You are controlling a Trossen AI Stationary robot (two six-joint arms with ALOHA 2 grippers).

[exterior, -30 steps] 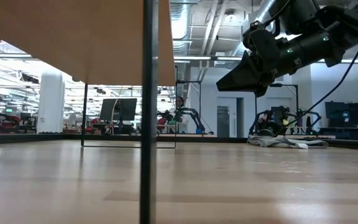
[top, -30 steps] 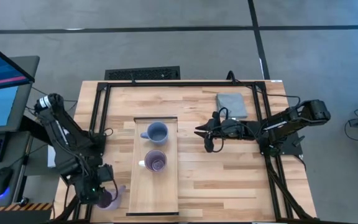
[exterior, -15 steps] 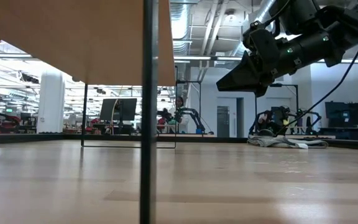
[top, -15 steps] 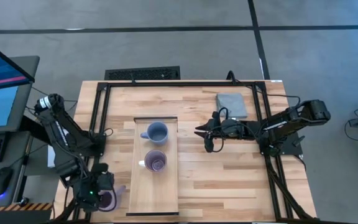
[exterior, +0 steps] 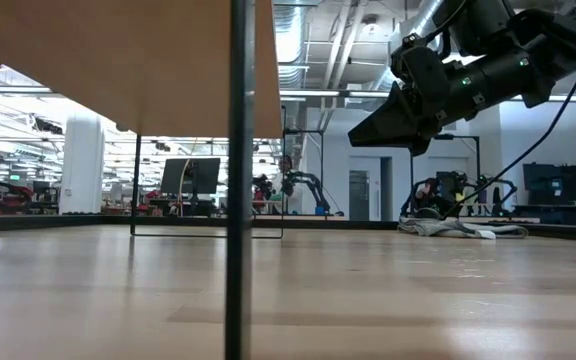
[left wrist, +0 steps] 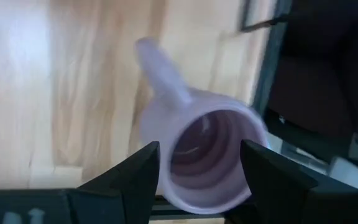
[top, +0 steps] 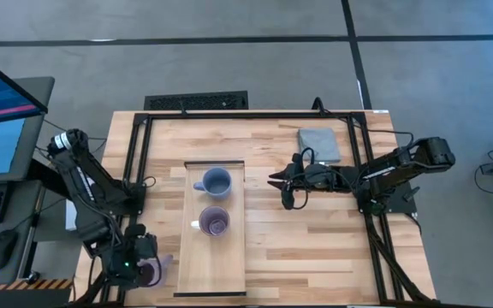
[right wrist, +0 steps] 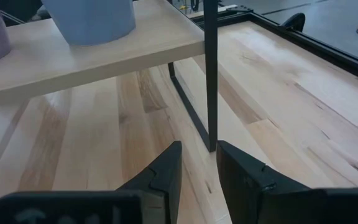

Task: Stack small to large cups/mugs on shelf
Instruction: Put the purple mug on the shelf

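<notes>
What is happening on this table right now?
The left gripper is at the table's near left corner with its open fingers above a lavender mug. A blue-grey mug and a purple mug already stand on the wooden shelf. The right gripper waits beside the shelf, holding nothing.

A grey folded cloth [top: 319, 143] lies on the striped tabletop [top: 315, 239] (far right corner), a keyboard [top: 197, 102] beyond.

The left gripper [top: 133, 267] has crept over the lavender mug [top: 151, 274].
</notes>
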